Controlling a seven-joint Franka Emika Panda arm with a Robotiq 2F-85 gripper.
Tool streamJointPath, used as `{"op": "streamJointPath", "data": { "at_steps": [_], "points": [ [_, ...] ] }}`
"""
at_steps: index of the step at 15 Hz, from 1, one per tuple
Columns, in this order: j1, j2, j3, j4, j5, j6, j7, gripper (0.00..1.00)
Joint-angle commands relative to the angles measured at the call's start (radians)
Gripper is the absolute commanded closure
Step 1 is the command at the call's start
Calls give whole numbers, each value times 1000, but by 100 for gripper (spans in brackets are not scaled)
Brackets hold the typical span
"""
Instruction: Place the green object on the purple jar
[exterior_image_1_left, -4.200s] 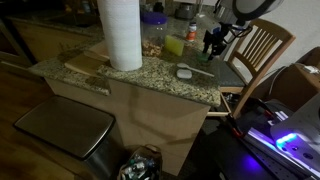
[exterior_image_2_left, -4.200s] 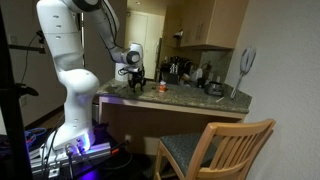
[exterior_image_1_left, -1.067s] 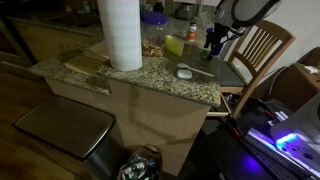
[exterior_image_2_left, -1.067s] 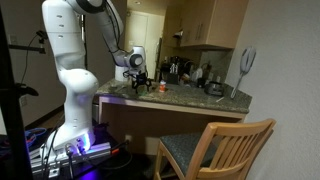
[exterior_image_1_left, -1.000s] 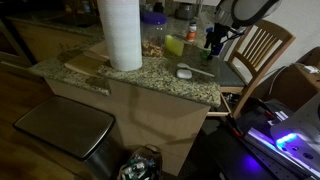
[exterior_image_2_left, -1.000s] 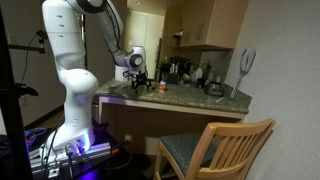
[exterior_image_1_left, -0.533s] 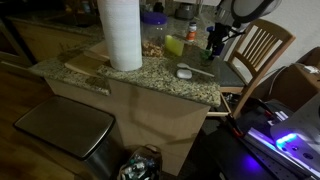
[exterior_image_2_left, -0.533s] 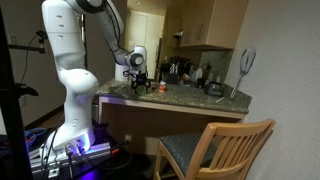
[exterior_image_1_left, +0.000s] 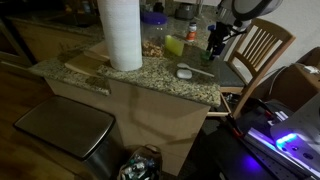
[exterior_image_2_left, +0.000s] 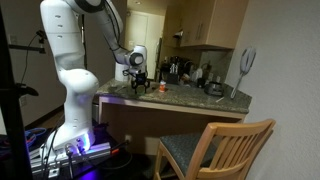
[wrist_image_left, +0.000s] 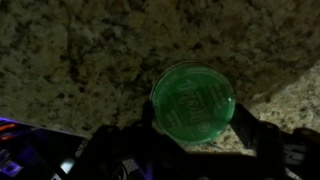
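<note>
My hand (wrist_image_left: 197, 130) is closed on the green object (wrist_image_left: 193, 98), a flat round disc with raised lettering on its face. In the wrist view it sits between my two dark fingers (wrist_image_left: 262, 135), with the speckled stone of the worktop (wrist_image_left: 80, 60) blurred behind it. In an exterior view my hand (exterior_image_1_left: 212, 48) hangs, pointing down, over the end of the worktop (exterior_image_1_left: 150, 82) nearest the wooden chair (exterior_image_1_left: 262, 48), and a touch of green shows at its tip. From there I cannot tell whether the disc is clear of the stone. The purple jar (exterior_image_1_left: 153, 18) stands well apart from my hand, further along the worktop and partly behind the tall paper towel roll (exterior_image_1_left: 120, 32). The yellow-green block (exterior_image_1_left: 175, 45) and the small white-topped container (exterior_image_1_left: 192, 33) lie between the jar and my hand. A small pale round thing (exterior_image_1_left: 184, 72) lies nearer the front edge. In an exterior view my hand (exterior_image_2_left: 140, 84) is seen from the side, with the white-topped container (exterior_image_2_left: 160, 88) near it.
</note>
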Motion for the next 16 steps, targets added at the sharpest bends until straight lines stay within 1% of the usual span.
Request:
{"op": "streamJointPath", "data": {
  "at_steps": [1,3,5,6,7,8,9,10,12,13,15,16],
  "points": [
    [23,-31,-25,-17,46,-41,-78,47],
    [26,-110,-35,16,65,-118,-128,47],
    [26,-169,-59,75,102,-232,-195,47],
    [10,-194,-66,122,95,-295,-203,47],
    [19,-214,-89,168,134,-378,-248,47],
    [15,-241,-93,202,134,-441,-262,47],
    [-3,-208,-54,144,110,-338,-209,22],
    [-6,-236,-63,177,118,-396,-227,22],
    [-9,-265,-68,198,123,-435,-238,22],
    [-8,-265,-68,198,123,-435,-239,47],
    [-7,-227,-54,202,113,-423,-234,47],
    [12,-216,-49,220,132,-429,-250,47]
  ]
}}
